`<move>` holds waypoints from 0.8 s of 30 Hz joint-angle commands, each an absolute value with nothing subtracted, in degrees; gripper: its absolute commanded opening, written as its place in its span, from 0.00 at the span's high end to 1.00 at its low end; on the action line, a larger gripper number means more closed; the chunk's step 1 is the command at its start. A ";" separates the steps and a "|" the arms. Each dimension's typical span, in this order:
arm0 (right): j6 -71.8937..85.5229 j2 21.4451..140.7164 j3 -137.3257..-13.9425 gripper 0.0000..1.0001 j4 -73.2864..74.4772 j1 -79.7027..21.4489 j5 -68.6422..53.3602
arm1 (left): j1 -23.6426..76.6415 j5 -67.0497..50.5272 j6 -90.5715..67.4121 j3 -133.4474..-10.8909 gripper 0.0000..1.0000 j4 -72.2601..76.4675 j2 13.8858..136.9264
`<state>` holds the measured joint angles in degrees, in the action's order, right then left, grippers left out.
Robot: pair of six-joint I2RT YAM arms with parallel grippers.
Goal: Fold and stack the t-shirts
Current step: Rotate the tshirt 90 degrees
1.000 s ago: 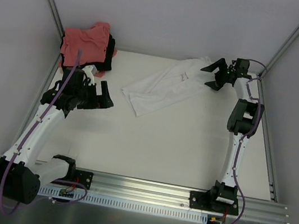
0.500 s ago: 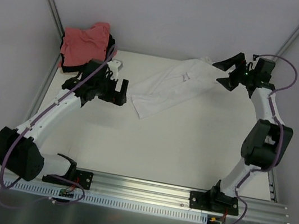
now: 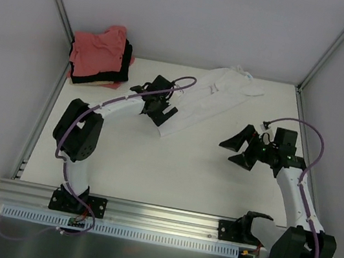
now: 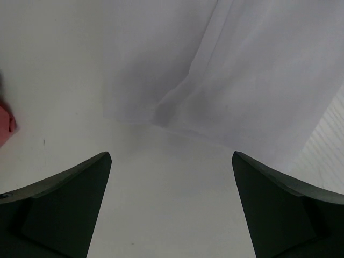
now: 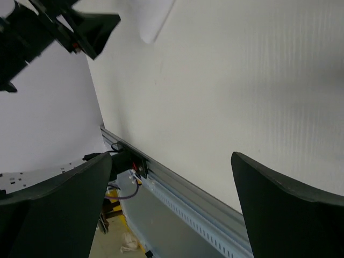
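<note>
Both the left gripper [image 3: 160, 111] and the right gripper [image 3: 237, 150] are standing open, empty. The left one is hovering over the near end of the rumpled white cloth t-shirt [image 3: 213, 96], which is lying far back on the table [image 3: 151, 178]. Pinching one layer only could drag it askew.

Pale grey walls [image 3: 196, 15] (white table [image 3: 172, 168]).

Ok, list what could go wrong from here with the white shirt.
The left gripper hangs open at the creased near edge of the white shirt: closing may catch only some layers and fold it crooked. The right gripper is open over bare table, away from the shirt, so a one-armed pull may drag it.
</note>
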<state>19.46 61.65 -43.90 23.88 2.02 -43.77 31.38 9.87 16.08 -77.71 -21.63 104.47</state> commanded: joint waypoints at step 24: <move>11.60 41.57 -45.26 0.01 42.89 2.29 -45.79 | 32.87 -1.57 15.03 -101.25 0.01 -39.45 129.29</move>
<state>11.73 42.72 -42.65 41.17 2.04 -45.04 32.77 4.54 17.26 -100.90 -31.20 127.31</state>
